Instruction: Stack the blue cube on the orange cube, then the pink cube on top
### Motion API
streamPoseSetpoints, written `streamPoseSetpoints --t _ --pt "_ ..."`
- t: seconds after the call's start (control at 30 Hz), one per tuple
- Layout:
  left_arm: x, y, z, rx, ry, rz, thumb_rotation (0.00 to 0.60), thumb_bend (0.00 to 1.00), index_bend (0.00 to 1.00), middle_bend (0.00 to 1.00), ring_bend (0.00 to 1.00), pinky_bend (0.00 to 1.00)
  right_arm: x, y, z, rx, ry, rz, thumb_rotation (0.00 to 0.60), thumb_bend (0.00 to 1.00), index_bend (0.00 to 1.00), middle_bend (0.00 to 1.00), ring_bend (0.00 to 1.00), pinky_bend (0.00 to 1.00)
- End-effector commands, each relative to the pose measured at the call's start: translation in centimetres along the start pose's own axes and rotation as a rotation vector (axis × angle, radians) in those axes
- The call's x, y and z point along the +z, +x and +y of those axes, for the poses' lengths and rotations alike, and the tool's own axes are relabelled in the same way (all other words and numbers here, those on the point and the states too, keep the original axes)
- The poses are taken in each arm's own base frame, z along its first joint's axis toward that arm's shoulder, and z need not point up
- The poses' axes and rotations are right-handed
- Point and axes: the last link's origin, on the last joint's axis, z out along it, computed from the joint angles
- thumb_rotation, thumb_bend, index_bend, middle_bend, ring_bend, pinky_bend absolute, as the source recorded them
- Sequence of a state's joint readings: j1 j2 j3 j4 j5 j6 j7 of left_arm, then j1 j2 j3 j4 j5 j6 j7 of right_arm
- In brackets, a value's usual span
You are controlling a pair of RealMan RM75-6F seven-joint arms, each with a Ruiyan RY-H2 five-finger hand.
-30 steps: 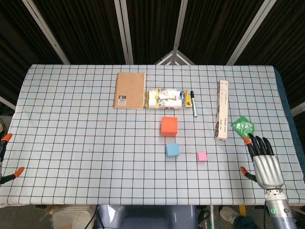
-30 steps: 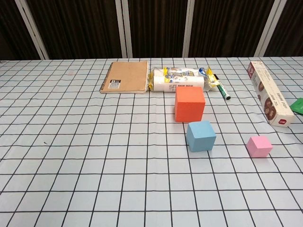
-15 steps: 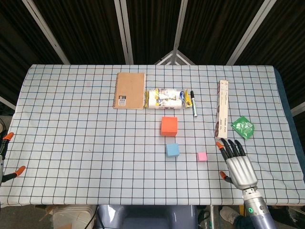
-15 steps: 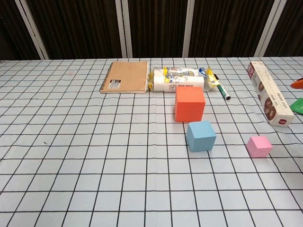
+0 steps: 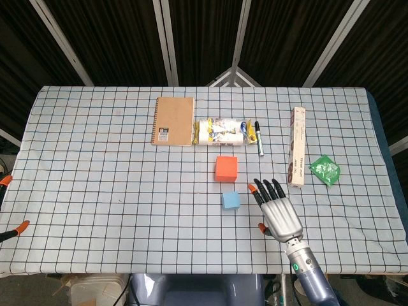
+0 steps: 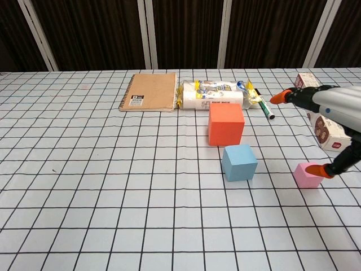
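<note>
Checked tablecloth (image 5: 95, 159) carries the blue cube (image 5: 230, 201) just in front of the orange cube (image 5: 226, 168). Only the chest view shows the pink cube (image 6: 307, 175); overhead, the empty, spread right hand (image 5: 275, 209) covers it.

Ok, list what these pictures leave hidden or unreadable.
- Pink cube: hidden in the head view under the right hand; the chest view shows it.
- Right hand: the chest view cuts it off at the right edge, so its palm side is unseen.
- Left hand: only orange tips show at the head view's left edge.
- Long box: print too small in the head view; partly covered by the hand in the chest view.
</note>
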State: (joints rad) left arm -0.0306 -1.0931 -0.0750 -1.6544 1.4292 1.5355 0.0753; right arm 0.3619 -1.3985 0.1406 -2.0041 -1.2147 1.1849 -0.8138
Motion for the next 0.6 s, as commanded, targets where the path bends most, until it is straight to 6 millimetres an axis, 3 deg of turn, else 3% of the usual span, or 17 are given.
streamPoseSetpoints --t 0.03,0.37,0.6 --pt "0.0 0.1 -0.1 -0.002 0.004 0.004 0.600 0.12 0.06 0.00 0.00 0.00 1.3 0.0 -1.4 0.004 0.020 -0.012 0.600 0.28 0.00 0.00 0.00 0.00" --pt "0.1 0.3 -0.4 -0.010 0.017 0.010 0.600 0.12 0.06 0.00 0.00 0.00 4.2 -1.5 -2.8 -0.027 0.034 -0.024 0.600 0.28 0.05 0.00 0.00 0.00" --pt "0.2 0.4 -0.7 -0.016 0.028 0.011 0.600 0.12 0.06 0.00 0.00 0.00 5.2 -2.4 -3.1 -0.025 0.028 -0.042 0.600 0.28 0.18 0.00 0.00 0.00"
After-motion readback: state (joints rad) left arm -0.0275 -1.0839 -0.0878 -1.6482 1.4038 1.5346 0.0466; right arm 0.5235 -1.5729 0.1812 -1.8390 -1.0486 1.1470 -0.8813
